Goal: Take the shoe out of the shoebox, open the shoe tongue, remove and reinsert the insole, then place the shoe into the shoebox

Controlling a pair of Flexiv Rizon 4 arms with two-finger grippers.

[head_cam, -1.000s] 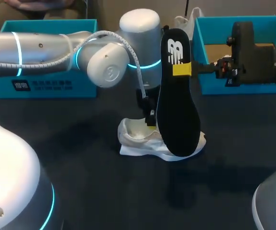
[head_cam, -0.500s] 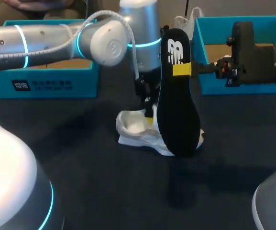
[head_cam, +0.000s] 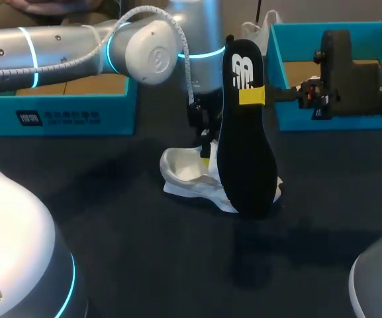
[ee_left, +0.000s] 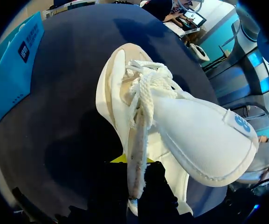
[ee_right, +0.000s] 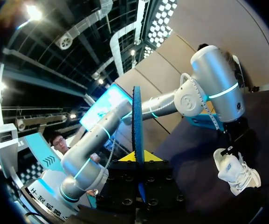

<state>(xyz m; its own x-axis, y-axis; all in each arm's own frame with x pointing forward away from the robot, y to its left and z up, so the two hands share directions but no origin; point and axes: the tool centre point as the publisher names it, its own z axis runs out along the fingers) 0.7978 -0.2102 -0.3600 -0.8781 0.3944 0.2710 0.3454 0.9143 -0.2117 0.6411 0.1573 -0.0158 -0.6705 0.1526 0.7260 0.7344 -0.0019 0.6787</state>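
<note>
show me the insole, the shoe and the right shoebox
insole (head_cam: pixel 245 152): head view, middle of its black face
shoe (head_cam: pixel 183 175): head view, white heel end
right shoebox (head_cam: pixel 290 120): head view, teal front wall

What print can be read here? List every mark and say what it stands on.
No text reads clearly enough to quote.
White logo on the black insole: an emblem, no legible words.
White print on the left shoebox front: too small to read.
Blue mark on the shoe tongue: too blurred to read.
</note>
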